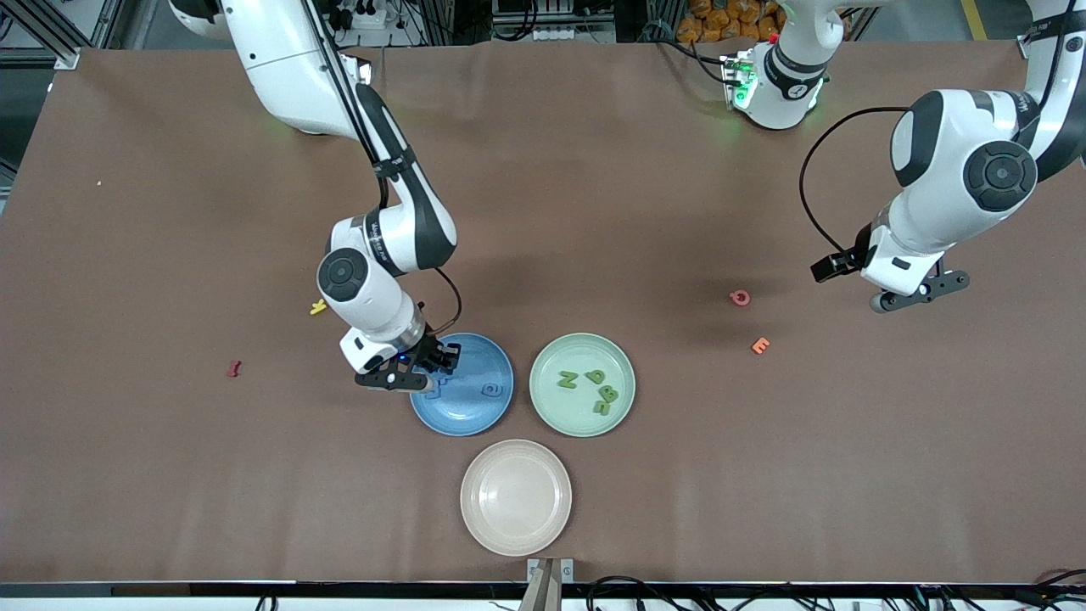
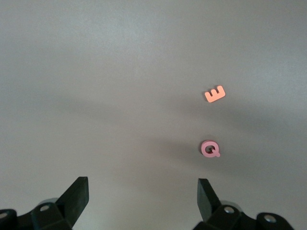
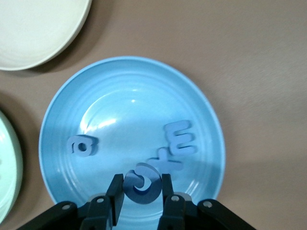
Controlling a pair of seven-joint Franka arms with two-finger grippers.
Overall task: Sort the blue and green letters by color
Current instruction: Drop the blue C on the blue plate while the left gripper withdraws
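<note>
Between your right tool's (image 3: 140, 194) fingers sits a blue C (image 3: 142, 184), pinched narrow across its curve, and it hangs just over the blue plate (image 3: 120, 76) at the rim closest to the tool. That is the relation your next move turns on: the letter is already above its own colour, so my judgement is that you only need to let go straight down, with no sideways travel. Just past the C, almost touching it, lie the blue X (image 3: 165, 160) and blue M (image 3: 180, 139), so a drop here could land on them. Further off in the same plate rests the blue a (image 3: 81, 145).

Past that plate, the green plate (image 1: 543, 356) carries all four green letters (image 1: 594, 386), and the cream plate (image 1: 475, 501) holds nothing.

Well apart, your left tool (image 2: 144, 201) waits with its fingers wide over bare worktop (image 1: 170, 212), a pink Q (image 2: 209, 149) and orange E (image 2: 215, 94) ahead of it.
</note>
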